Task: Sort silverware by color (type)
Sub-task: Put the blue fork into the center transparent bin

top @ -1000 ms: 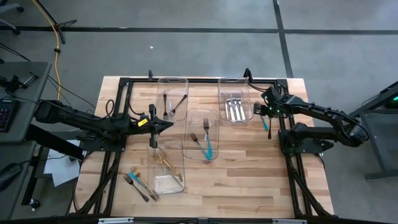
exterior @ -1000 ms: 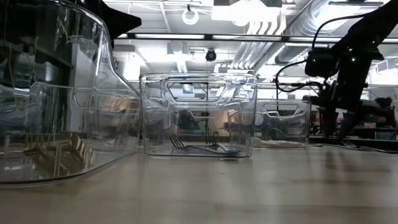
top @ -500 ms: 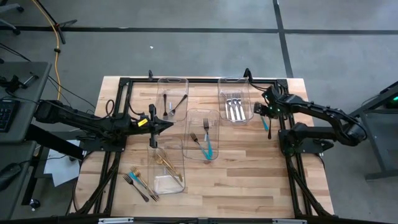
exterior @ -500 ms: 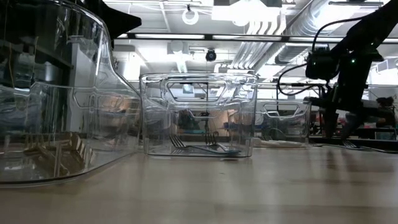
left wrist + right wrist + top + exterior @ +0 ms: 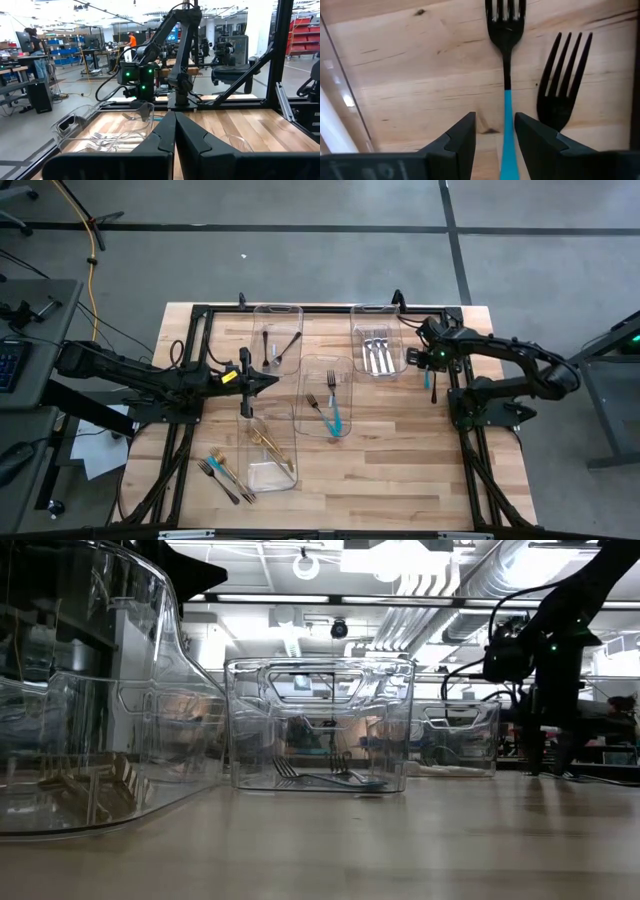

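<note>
**Silverware: teal-handled fork lined up between the right claw's fingers**

Silverware is spread over the wooden counter (image 5: 400, 440) and four clear bins. Well away from the right claw (image 5: 431, 370), toward the left arm, stand the middle bin (image 5: 328, 398) with teal pieces, a bin (image 5: 277, 338) with black ones and a bin (image 5: 268, 442) with gold ones; just beside the claw is the bin (image 5: 378, 340) of shiny silver forks. A few loose pieces (image 5: 226, 473) lie far off at the counter's near-left corner.

The right claw hangs spread, grasping nothing, directly over a teal-handled fork (image 5: 507, 90) lying flat, its dark tines pointing away from the claw.

Risk, as I judge it: the slim handle lies flush on the wood, so the fingers (image 5: 461, 137) could slide off or flip it. The dark fork beside it could also mislead aim.

The left claw (image 5: 272, 380) waits clenched and empty beside the black bin.
</note>
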You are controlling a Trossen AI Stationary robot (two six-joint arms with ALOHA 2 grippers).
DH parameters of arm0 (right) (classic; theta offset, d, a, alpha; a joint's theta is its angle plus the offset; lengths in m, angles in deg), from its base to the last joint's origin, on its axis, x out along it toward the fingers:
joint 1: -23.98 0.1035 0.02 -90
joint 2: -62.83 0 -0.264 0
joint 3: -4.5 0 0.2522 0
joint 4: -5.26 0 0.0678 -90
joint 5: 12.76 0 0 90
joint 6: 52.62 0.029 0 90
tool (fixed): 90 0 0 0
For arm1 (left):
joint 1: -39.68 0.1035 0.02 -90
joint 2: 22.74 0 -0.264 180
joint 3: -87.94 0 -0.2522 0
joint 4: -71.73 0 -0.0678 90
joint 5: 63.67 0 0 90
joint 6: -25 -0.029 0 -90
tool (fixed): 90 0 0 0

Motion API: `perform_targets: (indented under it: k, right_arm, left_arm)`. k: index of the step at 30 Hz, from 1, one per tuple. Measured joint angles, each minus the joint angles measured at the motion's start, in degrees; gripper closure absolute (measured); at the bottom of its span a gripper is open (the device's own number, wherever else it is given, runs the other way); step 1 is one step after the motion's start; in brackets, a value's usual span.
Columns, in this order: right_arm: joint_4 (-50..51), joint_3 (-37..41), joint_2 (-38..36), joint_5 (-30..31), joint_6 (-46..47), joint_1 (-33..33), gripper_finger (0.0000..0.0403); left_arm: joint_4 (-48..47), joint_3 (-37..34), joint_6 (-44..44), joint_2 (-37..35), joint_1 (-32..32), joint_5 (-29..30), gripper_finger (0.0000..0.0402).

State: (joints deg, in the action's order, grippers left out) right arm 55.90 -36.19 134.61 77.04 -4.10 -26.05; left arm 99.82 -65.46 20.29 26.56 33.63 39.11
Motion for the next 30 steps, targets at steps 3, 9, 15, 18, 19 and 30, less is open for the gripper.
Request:
perform_targets:
  k: [3,9,15,18,19,30]
  right_arm:
    - [0.57,-0.65,0.08,0.35,-0.9,0.0,0.0265]
    - [1.4,-0.87,1.5,2.58,-2.67,0.04,0.0302]
    - [1.73,-1.12,2.75,5.2,-6.03,0.5,0.039]
    - [1.66,-1.1,2.68,5.52,-7.0,0.68,0.0386]
    - [1.68,-1.08,2.68,5.52,-7.03,0.68,0.0384]
    - [2.07,-2.07,2.52,5.9,-9.06,1.3,0.0398]
  left_arm:
    - [0.01,0.0,0.0,0.0,0.02,0.0,0.0401]
    - [0.02,0.0,0.0,0.0,0.02,0.0,0.0401]
    - [0.02,0.0,0.01,-0.01,0.02,-0.03,0.0401]
    - [0.01,0.0,0.01,0.0,0.01,-0.03,0.0401]
    - [0.02,0.0,0.0,0.0,0.0,-0.05,0.0401]
    - [0.01,0.0,0.02,0.0,0.02,-0.07,0.0401]
